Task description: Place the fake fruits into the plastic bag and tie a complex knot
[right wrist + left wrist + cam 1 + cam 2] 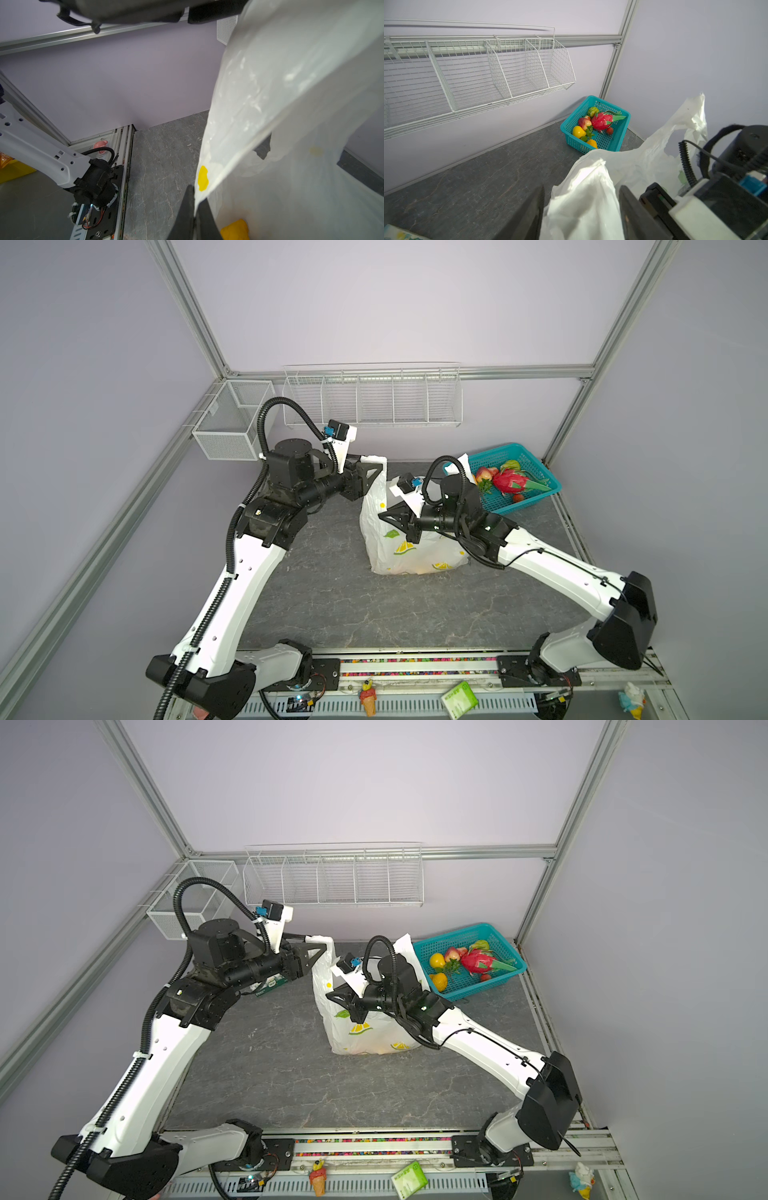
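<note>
The plastic bag (415,547) (365,1036) stands mid-table, white with lemon prints. My left gripper (374,462) (318,942) (581,187) is raised at the bag's far-left handle (583,182). Its jaws stand apart, with the handle's loose plastic between them. My right gripper (380,516) (328,996) (196,195) is shut on the bag's rim edge (204,182). A yellow fruit (234,230) lies inside the bag. More fake fruits sit in the teal basket (523,506) (577,143): a dragon fruit (509,483) (601,121), a peach (584,123), yellow citrus (578,131) and a strawberry (610,131). No knot shows.
A white wire rack (374,398) hangs on the back wall and a mesh box (232,423) at the back left. A printed box (270,986) lies under my left arm. On the front rail are a green box (459,699) and ice-cream figurines (368,697) (631,701).
</note>
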Tool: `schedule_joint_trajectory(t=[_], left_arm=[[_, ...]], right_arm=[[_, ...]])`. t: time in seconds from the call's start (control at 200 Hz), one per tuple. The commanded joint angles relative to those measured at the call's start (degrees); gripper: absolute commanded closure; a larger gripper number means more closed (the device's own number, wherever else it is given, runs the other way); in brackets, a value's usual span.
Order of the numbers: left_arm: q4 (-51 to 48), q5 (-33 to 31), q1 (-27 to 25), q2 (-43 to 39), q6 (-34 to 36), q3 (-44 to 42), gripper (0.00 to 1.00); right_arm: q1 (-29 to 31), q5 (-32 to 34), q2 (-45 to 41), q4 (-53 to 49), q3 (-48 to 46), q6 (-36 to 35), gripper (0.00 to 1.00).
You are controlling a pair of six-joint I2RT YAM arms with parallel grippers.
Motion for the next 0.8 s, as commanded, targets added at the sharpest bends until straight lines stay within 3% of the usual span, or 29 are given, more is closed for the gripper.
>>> schedule_joint_trajectory(t=[0.0, 0.25, 0.44, 0.65, 0.74, 0.795], left_arm=[[2.0, -0.4, 0.3, 0.7, 1.6, 0.4, 0.57], [5.0, -2.2, 0.3, -2.2, -1.5, -2.9, 1.00], [9.3, -3.3, 0.3, -6.1, -7.2, -8.6, 1.00], [13.4, -2.7, 0.3, -9.3, -12.4, -13.1, 1.00], [13.7, -3.6, 0.3, -10.2, -13.6, -13.6, 1.00], [13.8, -3.6, 0.3, -10.6, -14.0, -13.9, 1.00]], right_arm=[[-0.4, -0.1, -1.8, -0.1, -1.1, -0.9, 0.93], [-0.5, 2.8, -2.3, -1.6, -1.4, -1.8, 0.89], [-0.5, 10.5, -4.6, -3.5, -2.4, -4.5, 0.44], [-0.5, 8.1, -3.3, 1.3, -1.3, -2.5, 0.01], [-0.3, 6.1, -1.9, 5.4, -0.9, -0.5, 0.11], [-0.3, 5.9, -1.1, 7.3, -0.5, 0.0, 0.11]])
